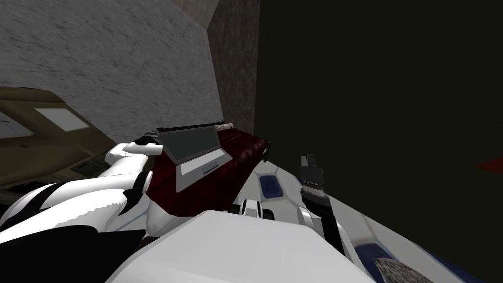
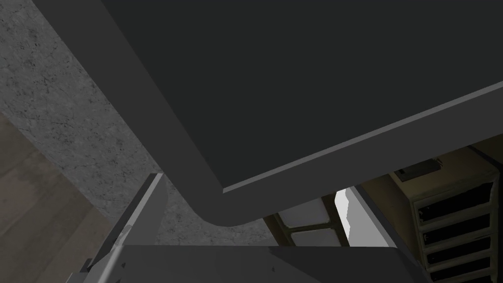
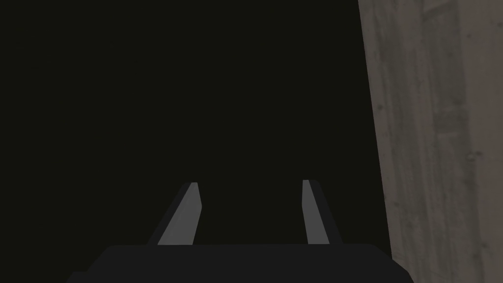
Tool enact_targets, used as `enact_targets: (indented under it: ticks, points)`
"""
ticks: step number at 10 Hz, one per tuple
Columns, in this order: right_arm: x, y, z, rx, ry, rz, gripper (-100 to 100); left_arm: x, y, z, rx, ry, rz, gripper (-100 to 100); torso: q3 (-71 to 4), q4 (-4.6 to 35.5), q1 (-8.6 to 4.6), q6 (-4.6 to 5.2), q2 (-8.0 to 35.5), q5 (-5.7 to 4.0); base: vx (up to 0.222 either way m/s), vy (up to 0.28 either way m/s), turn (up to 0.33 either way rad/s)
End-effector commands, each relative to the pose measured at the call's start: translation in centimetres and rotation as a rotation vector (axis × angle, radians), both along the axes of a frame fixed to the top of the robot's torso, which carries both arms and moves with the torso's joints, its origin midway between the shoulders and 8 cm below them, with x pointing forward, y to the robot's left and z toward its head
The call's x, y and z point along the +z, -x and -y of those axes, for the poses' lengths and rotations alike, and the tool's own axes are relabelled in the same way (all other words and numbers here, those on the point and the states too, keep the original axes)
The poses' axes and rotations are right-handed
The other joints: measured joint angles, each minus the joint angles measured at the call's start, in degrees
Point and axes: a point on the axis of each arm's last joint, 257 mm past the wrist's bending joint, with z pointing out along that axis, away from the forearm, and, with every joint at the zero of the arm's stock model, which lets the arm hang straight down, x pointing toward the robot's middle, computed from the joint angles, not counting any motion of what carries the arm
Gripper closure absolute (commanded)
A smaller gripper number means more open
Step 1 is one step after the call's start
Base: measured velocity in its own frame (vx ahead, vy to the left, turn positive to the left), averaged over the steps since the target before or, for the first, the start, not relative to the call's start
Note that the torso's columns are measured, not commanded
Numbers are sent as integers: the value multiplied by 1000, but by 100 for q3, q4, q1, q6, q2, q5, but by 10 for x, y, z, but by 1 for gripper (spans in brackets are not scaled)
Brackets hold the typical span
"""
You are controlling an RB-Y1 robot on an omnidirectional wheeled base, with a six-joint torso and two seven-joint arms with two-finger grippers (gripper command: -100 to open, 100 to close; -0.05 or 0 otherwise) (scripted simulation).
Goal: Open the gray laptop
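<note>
The gray laptop (image 1: 199, 157) sits on a dark red table (image 1: 248, 147), its lid raised and the dark screen and keyboard both showing. My left gripper (image 1: 153, 138) is at the lid's left edge. In the left wrist view the lid's rounded corner (image 2: 275, 113) lies between the open fingers (image 2: 147, 206) of the left gripper (image 2: 250, 196) without either one pressing it. To the right of the table my right gripper (image 1: 309, 164) hangs in the air. It stands open with nothing between its fingers (image 3: 186, 213).
A grey speckled wall (image 1: 108, 59) rises behind the table. A tan military-style truck stands to the left. A black area (image 1: 383, 98) covers the right. A white and blue surface (image 1: 275, 189) lies below the table's near edge.
</note>
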Motion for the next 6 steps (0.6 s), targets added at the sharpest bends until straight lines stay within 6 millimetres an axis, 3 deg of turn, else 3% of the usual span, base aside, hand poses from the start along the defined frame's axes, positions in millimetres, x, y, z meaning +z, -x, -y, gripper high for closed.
enact_targets:
  ticks: [1,6]
  points:
    - [0,0,0,0,0,0,0,-1,1,3,13,-10,-16,-100,1,0,1,3,2,0,-36,53,-97]
    - [0,0,0,0,0,0,0,3,16,-4,51,1,2,-100,4,1,2,-4,6,1,-23,34,-51]
